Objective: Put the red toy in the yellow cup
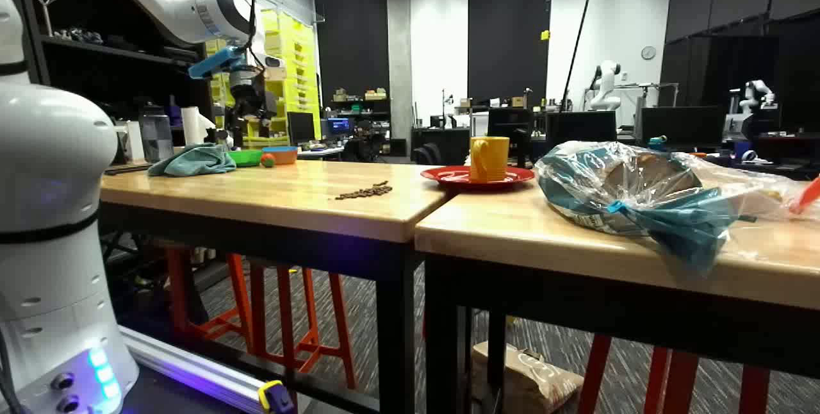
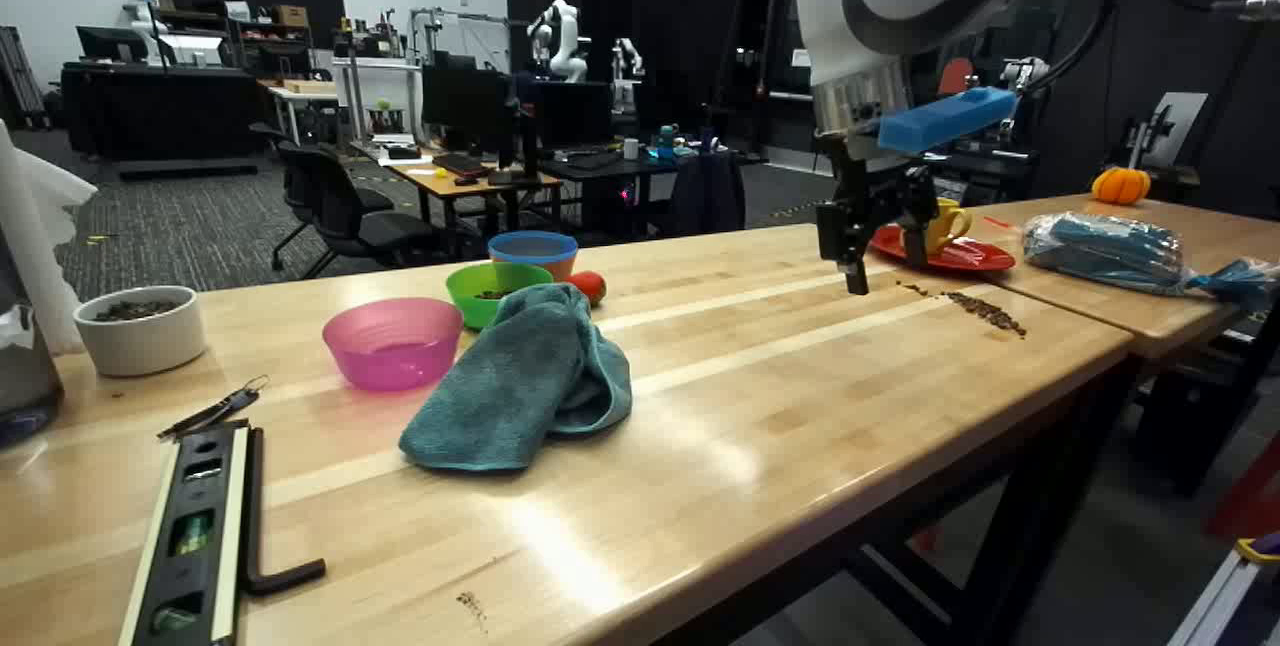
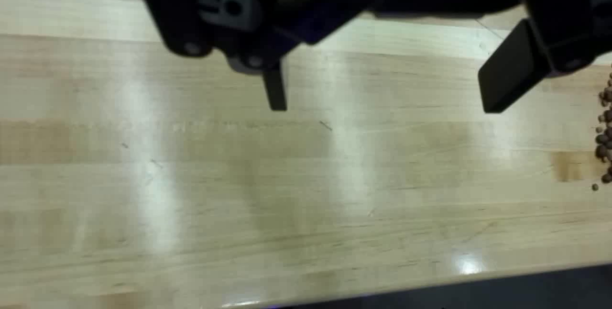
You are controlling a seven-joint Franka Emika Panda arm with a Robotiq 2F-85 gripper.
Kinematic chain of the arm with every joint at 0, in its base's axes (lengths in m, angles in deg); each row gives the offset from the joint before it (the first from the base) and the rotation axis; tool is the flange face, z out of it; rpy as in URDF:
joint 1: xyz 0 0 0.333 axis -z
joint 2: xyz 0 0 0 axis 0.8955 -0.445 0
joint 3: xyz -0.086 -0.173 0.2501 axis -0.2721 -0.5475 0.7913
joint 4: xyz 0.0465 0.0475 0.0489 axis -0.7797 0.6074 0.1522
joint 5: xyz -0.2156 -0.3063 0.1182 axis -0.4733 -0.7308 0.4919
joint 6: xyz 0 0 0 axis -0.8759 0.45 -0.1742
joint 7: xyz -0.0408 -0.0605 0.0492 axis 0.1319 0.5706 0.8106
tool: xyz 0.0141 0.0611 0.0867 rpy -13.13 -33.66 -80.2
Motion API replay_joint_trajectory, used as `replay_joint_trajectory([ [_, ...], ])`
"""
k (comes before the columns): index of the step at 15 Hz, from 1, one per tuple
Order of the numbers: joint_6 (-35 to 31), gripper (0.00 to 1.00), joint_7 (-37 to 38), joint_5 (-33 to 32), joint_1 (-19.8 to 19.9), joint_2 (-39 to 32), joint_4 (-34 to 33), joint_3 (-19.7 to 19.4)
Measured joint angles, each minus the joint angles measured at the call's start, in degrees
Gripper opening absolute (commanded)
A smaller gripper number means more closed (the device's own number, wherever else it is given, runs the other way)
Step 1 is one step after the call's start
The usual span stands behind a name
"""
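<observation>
While the fingers hang above the bench, spread wide with nothing between them, the red toy sits well apart from them, just beyond the cloth as seen in an exterior view. It is just beside the orange bowl and near the green bowl; I cannot tell whether it touches either.

It looks round and smooth, so I expect it to be light, fairly stiff and not fragile. Such a shape may roll or slip when pinched off-centre. The best hold is probably from above, across its widest part, with a gentle squeeze, keeping clear of the bowl and the cloth. The yellow cup stands upright on the red plate, and its mouth seems wide enough for the toy.

No brand or writing can be read: the plastic bag carries a printed label too blurred to make out, and the spirit level shows no legible marking.
</observation>
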Motion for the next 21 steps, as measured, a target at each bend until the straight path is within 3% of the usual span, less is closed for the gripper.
replay_joint_trajectory([
  [11, -0.38, 1.00, -0.01, 0.00, -1.03, -0.34, 0.00, -0.88],
  [21, -8.97, 1.00, -2.53, 0.00, -5.43, -4.14, -1.55, -0.95],
])
